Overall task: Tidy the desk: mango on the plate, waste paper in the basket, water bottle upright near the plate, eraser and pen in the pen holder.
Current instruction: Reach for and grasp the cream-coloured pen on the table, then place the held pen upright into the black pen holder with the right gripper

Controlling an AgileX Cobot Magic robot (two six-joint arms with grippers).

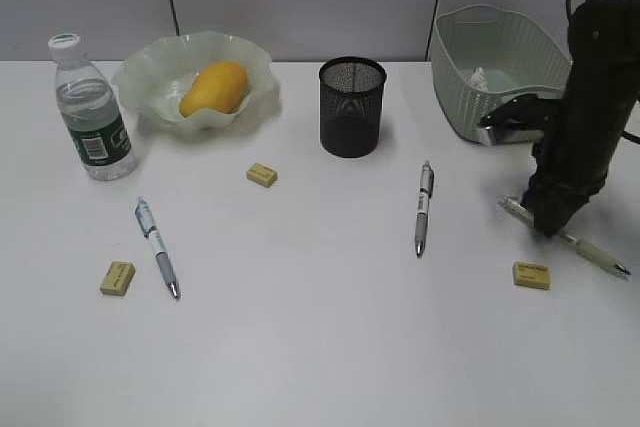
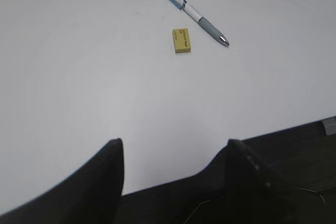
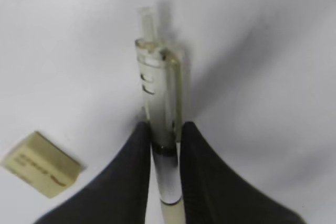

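Note:
At the desk's (image 1: 320,347) right side, my right gripper (image 1: 547,230) points down, shut on a pale clear pen (image 3: 157,87) that is just being lifted off the table, both fingers against its barrel. A yellow eraser (image 3: 42,164) lies just beside it. The mango (image 1: 215,87) sits in the ruffled plate (image 1: 150,77), and the water bottle (image 1: 90,112) stands upright to its left. The black pen holder (image 1: 352,107) stands at the back centre. Waste paper (image 1: 480,77) lies in the basket (image 1: 500,47). My left gripper (image 2: 173,142) hangs open over the desk's near edge.
Two more pens lie loose: a blue-grey one (image 1: 157,245) at front left and a silver one (image 1: 424,207) in the middle. Further erasers lie at front left (image 1: 118,278) and before the plate (image 1: 262,175). The left wrist view shows the blue-grey pen (image 2: 191,13) beside an eraser (image 2: 181,41).

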